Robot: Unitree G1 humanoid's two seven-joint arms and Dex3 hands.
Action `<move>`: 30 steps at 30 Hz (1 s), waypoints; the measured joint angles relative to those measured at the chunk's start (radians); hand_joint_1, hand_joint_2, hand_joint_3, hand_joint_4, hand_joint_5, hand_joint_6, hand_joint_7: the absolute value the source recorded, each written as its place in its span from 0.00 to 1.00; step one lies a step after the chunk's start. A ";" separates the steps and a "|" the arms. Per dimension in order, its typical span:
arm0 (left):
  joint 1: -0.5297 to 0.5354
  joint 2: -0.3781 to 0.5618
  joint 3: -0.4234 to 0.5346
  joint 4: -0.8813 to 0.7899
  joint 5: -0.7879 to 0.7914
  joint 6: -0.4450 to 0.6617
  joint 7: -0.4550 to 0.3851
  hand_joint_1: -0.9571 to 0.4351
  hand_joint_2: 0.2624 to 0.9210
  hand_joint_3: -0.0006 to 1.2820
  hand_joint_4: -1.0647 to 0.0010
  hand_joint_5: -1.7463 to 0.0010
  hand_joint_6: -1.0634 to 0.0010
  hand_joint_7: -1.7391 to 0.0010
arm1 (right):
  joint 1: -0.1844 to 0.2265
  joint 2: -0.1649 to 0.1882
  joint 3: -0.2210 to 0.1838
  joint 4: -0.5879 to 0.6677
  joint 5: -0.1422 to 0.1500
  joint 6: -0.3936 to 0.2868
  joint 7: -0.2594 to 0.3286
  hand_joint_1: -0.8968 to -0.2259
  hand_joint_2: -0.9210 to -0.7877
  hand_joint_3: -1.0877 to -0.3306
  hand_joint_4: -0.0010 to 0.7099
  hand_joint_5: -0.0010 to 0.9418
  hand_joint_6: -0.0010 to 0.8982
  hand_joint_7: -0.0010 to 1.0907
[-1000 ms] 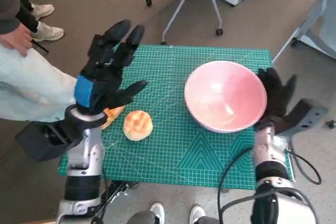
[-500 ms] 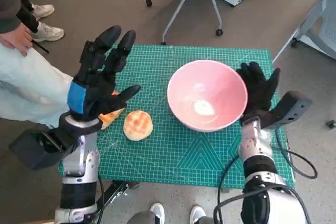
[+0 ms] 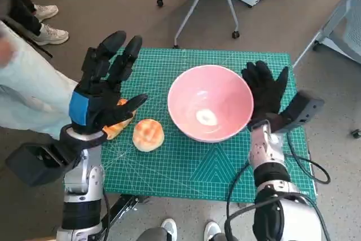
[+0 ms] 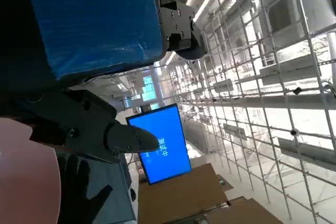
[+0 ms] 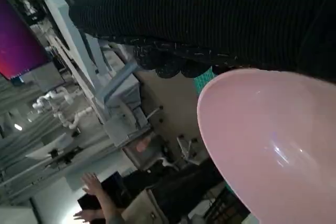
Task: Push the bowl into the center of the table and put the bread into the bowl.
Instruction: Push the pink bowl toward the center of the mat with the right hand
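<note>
On the green tabletop (image 3: 186, 162), the pink bowl (image 3: 210, 102) sits near the middle, the right robot hand (image 3: 264, 90) flat against its 3 o'clock rim, holding nothing. At the bowl's 8 o'clock lies the bread (image 3: 148, 134). The left robot hand (image 3: 101, 91) hovers spread wide (empty) above the tabletop's 9 o'clock edge.

Pale forearms, black left robot hand (image 3: 100, 91) (blue-taped back), knitted-gloved right robot hand (image 3: 264, 91)

Bare mat (image 3: 186, 165) between bread (image 3: 148, 135) and bowl (image 3: 210, 110)
</note>
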 measured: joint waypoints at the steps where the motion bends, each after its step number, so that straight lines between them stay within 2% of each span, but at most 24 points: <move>1: 0.000 0.000 0.000 0.000 0.000 0.000 0.000 0.53 1.00 0.18 0.77 1.00 1.00 0.67 | -0.001 0.002 0.000 0.000 0.000 0.002 0.001 0.47 0.00 0.35 0.18 0.00 0.20 0.19; 11: 0.001 -0.009 -0.006 0.000 0.006 0.000 0.007 0.53 1.00 0.18 0.77 1.00 1.00 0.67 | -0.001 0.004 -0.007 0.001 0.001 0.007 0.013 0.47 0.00 0.34 0.19 0.00 0.21 0.18; 18: 0.003 -0.011 -0.008 0.000 0.013 -0.001 0.009 0.53 1.00 0.18 0.77 1.00 1.00 0.66 | -0.001 -0.019 0.003 -0.005 -0.011 -0.024 0.017 0.51 0.00 0.29 0.19 0.00 0.22 0.17; 20: 0.003 -0.011 -0.008 0.000 0.013 -0.001 0.009 0.53 1.00 0.18 0.77 1.00 1.00 0.66 | -0.001 -0.029 0.017 -0.011 -0.019 -0.049 0.017 0.51 0.00 0.27 0.19 0.00 0.23 0.17; 24: 0.002 -0.012 -0.009 0.001 0.016 -0.004 0.013 0.53 1.00 0.18 0.77 1.00 1.00 0.66 | 0.001 -0.052 0.059 -0.038 -0.062 -0.135 0.021 0.50 0.00 0.24 0.19 0.00 0.23 0.17; 30: -0.001 -0.016 -0.010 0.011 0.017 -0.004 0.023 0.53 1.00 0.19 0.77 1.00 0.99 0.66 | 0.022 -0.079 0.114 -0.105 -0.108 -0.288 0.066 0.41 0.00 0.31 0.19 0.00 0.24 0.17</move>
